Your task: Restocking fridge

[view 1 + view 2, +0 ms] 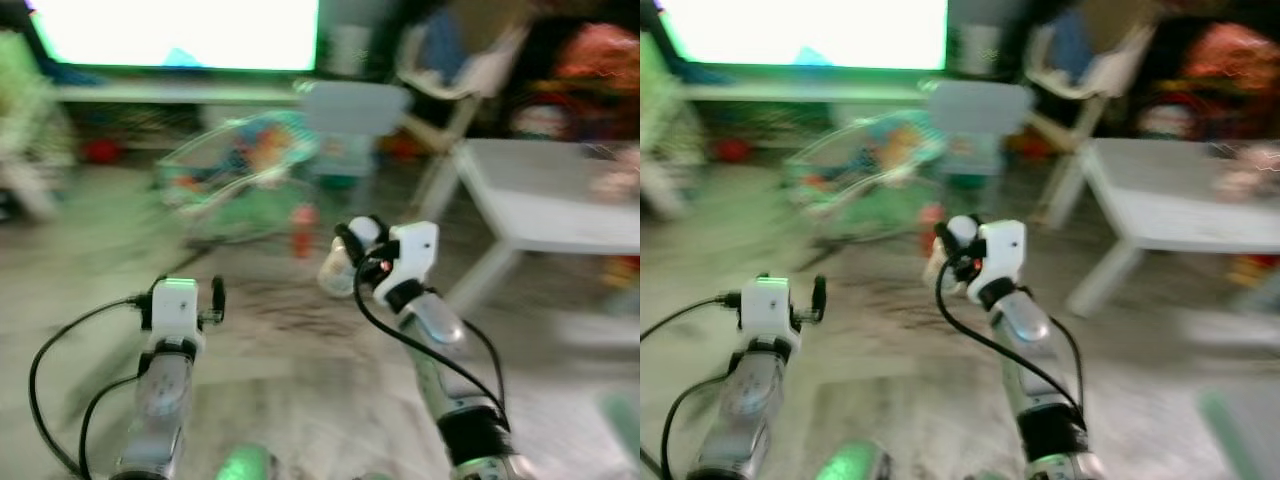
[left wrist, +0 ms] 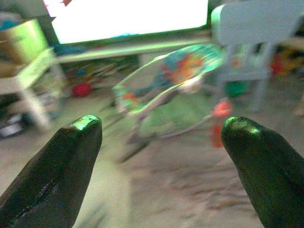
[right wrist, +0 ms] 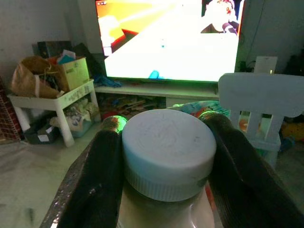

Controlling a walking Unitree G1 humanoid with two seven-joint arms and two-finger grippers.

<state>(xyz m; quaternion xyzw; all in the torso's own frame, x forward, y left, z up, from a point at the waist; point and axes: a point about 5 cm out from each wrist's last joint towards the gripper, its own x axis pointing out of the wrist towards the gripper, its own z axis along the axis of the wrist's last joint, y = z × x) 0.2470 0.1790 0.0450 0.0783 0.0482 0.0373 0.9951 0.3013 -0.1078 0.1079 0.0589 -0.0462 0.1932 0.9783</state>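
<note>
My right gripper (image 3: 164, 142) is shut on a bottle with a wide white screw cap (image 3: 167, 159); the two black fingers (image 3: 92, 185) clamp its neck just under the cap. In the head views that gripper (image 1: 350, 255) is raised at centre, with the pale bottle (image 1: 334, 275) held out in front of it. My left gripper (image 2: 161, 142) is open with nothing between its fingers, and it is held low at the left (image 1: 185, 300). The head views are blurred by motion.
A bright TV screen (image 1: 180, 30) on a low stand is ahead. A baby bouncer (image 1: 235, 165) and a small grey chair (image 1: 350, 115) stand on the floor before it. A white low table (image 1: 545, 200) is at the right, a white side table (image 3: 52, 102) with bags at the left.
</note>
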